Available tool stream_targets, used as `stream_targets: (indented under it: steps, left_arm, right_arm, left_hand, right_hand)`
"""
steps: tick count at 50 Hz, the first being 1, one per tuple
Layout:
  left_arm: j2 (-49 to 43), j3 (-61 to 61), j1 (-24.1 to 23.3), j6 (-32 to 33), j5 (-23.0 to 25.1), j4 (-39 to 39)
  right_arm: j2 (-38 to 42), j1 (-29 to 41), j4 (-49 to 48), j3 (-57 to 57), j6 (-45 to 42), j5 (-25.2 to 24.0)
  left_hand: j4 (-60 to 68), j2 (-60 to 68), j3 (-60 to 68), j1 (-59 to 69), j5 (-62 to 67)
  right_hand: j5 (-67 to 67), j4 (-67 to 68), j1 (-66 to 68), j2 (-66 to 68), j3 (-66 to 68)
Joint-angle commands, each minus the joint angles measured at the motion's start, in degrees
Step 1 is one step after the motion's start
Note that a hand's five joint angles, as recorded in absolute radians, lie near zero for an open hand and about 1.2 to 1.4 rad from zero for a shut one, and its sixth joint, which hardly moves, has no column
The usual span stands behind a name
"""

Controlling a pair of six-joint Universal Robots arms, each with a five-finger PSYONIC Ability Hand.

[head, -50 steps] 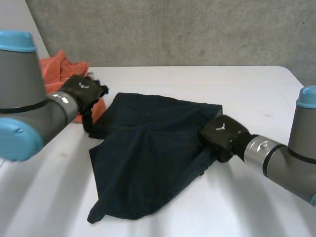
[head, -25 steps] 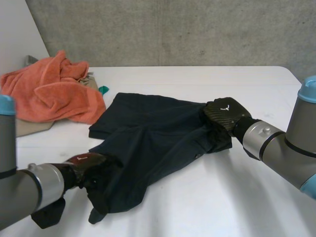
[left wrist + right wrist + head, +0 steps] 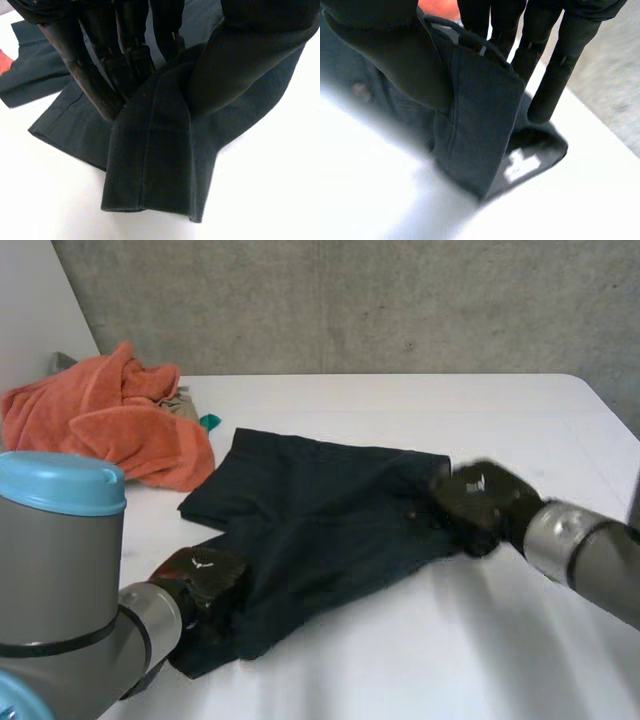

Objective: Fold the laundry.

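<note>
A grey concrete wall (image 3: pixel 400 300) backs the white table (image 3: pixel 420 660). An orange towel heap (image 3: pixel 100 425) lies far left. The left hand (image 3: pixel 205 578) pinches the near hem of the dark shorts (image 3: pixel 320 510), which are spread mid-table. The right hand (image 3: pixel 477 502) clamps their right edge between thumb and fingers.

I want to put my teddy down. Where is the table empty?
Bare table lies behind the dark shorts, up to the far edge, and in front of them, near the right hand. Crowded: the orange cloth pile beside the shorts, and the left hand at their near corner.
</note>
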Motion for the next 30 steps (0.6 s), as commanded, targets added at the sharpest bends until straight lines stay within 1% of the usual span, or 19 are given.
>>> stream_targets:
  steps: [1, 2, 5, 6, 9, 10, 13, 14, 17, 18, 20, 21, 24, 25, 29, 30]
  left_arm:
    - [4.4, -1.7, -3.5, 5.9, 1.4, -10.9]
    - [4.5, -1.3, -4.3, 6.7, 1.9, -12.8]
    - [4.3, 0.3, -5.2, 8.2, 1.7, -13.7]
    - [3.7, 2.2, -5.4, 9.3, 0.9, -12.6]
    - [1.2, 6.0, -5.0, 11.7, -1.1, -10.5]
    - [-1.0, 9.2, -4.6, 13.8, -2.8, -9.2]
    - [-5.0, 14.9, -3.6, 17.7, -5.2, -6.9]
    - [-7.6, 19.1, -2.6, 20.5, -6.3, -5.1]
    - [-11.2, 25.5, -1.4, 24.5, -6.3, -1.7]
    - [-13.7, 29.7, -0.6, 26.7, -5.4, 1.2]
    - [-16.4, 33.8, 0.1, 28.5, -4.4, 4.2]
    - [-19.2, 37.8, 0.7, 29.8, -3.4, 7.3]
    - [-24.1, 43.8, 1.5, 31.6, -2.3, 11.2]
    - [-27.5, 47.3, 1.9, 32.4, -2.2, 12.9]
    - [-34.6, 54.6, 2.4, 33.3, -2.2, 13.1]
    - [-35.7, 55.7, 2.6, 33.4, -2.2, 12.8]
  right_arm:
    - [-6.4, -5.6, 23.0, 10.0, -33.5, -1.2]
    - [-6.9, -5.8, 22.4, 10.6, -34.2, -1.3]
    - [-6.5, -4.8, 19.0, 10.2, -30.3, -1.8]
    - [-5.8, -4.0, 15.9, 9.6, -26.4, -2.0]
    - [-3.6, -3.2, 11.9, 7.9, -21.5, -2.0]
    - [-1.9, -2.8, 9.4, 6.3, -18.9, -2.0]
    - [0.5, -2.5, 6.2, 3.7, -15.0, -1.7]
    - [2.0, -2.3, 4.0, 1.8, -12.5, -1.4]
    - [4.2, -2.0, -0.1, -1.0, -8.4, -0.7]
    - [5.7, -1.8, -3.1, -2.7, -5.4, 0.1]
    - [7.3, -1.5, -6.9, -4.4, -2.8, 1.5]
    - [8.8, -1.2, -10.0, -6.0, -0.6, 2.9]
    - [11.3, -0.6, -14.9, -8.0, 1.7, 5.8]
    - [13.0, -0.3, -17.9, -9.2, 2.3, 7.8]
    - [17.8, 0.5, -21.7, -12.8, 1.4, 11.5]
    - [18.6, 0.6, -21.7, -13.4, 1.2, 11.7]
  left_hand:
    - [11.6, 11.8, 12.3, 15.9, 12.0]
    - [11.6, 11.8, 12.3, 15.9, 12.0]
    - [11.6, 11.8, 12.3, 15.9, 12.0]
    - [11.6, 11.8, 12.3, 15.9, 12.0]
    - [11.6, 11.8, 12.3, 15.9, 12.0]
    - [11.6, 11.8, 12.3, 15.9, 12.0]
    - [11.6, 11.8, 12.3, 15.9, 12.0]
    - [11.6, 11.8, 12.3, 15.9, 12.0]
    - [11.6, 11.8, 12.3, 15.9, 12.0]
    - [11.6, 11.8, 12.3, 15.9, 12.0]
    - [11.6, 11.8, 12.3, 15.9, 12.0]
    - [11.6, 11.8, 12.3, 15.9, 12.0]
    - [11.6, 11.8, 12.3, 15.9, 12.0]
    - [11.6, 11.8, 12.3, 15.9, 12.0]
    - [11.6, 11.8, 12.3, 15.9, 12.0]
    - [11.6, 11.8, 12.3, 15.9, 12.0]
  right_hand:
    - [13.9, 11.3, 16.1, 12.5, 11.9]
    - [13.9, 11.3, 16.1, 12.5, 11.9]
    - [13.9, 11.3, 16.1, 12.5, 11.9]
    - [13.9, 11.3, 16.1, 12.5, 11.9]
    - [13.9, 11.3, 16.1, 12.5, 11.9]
    - [13.9, 11.3, 16.1, 12.5, 11.9]
    - [13.9, 11.3, 16.1, 12.5, 11.9]
    - [13.9, 11.3, 16.1, 12.5, 11.9]
    - [13.9, 11.3, 16.1, 12.5, 11.9]
    - [13.9, 11.3, 16.1, 12.5, 11.9]
    - [13.9, 11.3, 16.1, 12.5, 11.9]
    - [13.9, 11.3, 16.1, 12.5, 11.9]
    - [13.9, 11.3, 16.1, 12.5, 11.9]
    - [13.9, 11.3, 16.1, 12.5, 11.9]
    - [13.9, 11.3, 16.1, 12.5, 11.9]
    - [13.9, 11.3, 16.1, 12.5, 11.9]
